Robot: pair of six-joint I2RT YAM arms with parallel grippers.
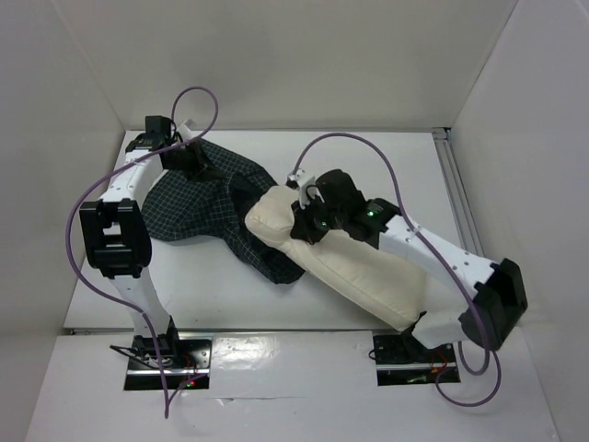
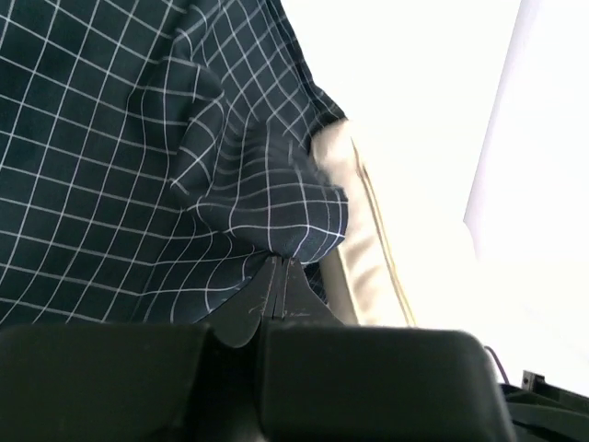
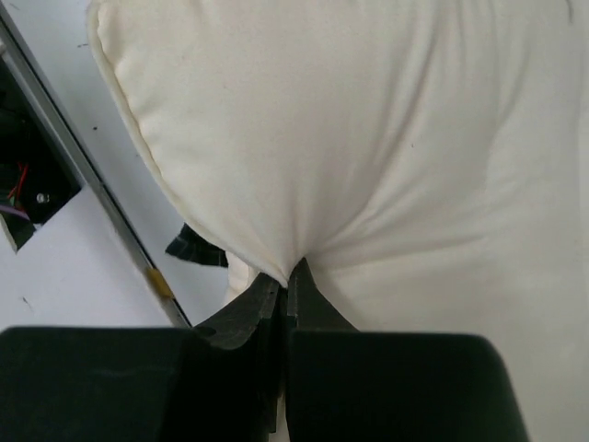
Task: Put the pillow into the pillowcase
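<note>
The cream-white pillow [image 1: 359, 262] lies diagonally on the table, its upper-left end resting on the dark checked pillowcase [image 1: 198, 207]. My right gripper [image 1: 308, 226] is shut on a pinch of the pillow's fabric [image 3: 368, 138] near that end. My left gripper [image 1: 189, 157] is shut on a fold of the pillowcase [image 2: 138, 138] near the middle of the cloth's upper part. In the left wrist view a strip of the pillow [image 2: 363, 249] shows beside the lifted cloth. The pillowcase opening is not clearly visible.
White walls enclose the table on the left, back and right. A metal rail [image 1: 457, 198] runs along the right edge. Purple cables loop over both arms. The arm bases [image 1: 166, 359] sit at the near edge.
</note>
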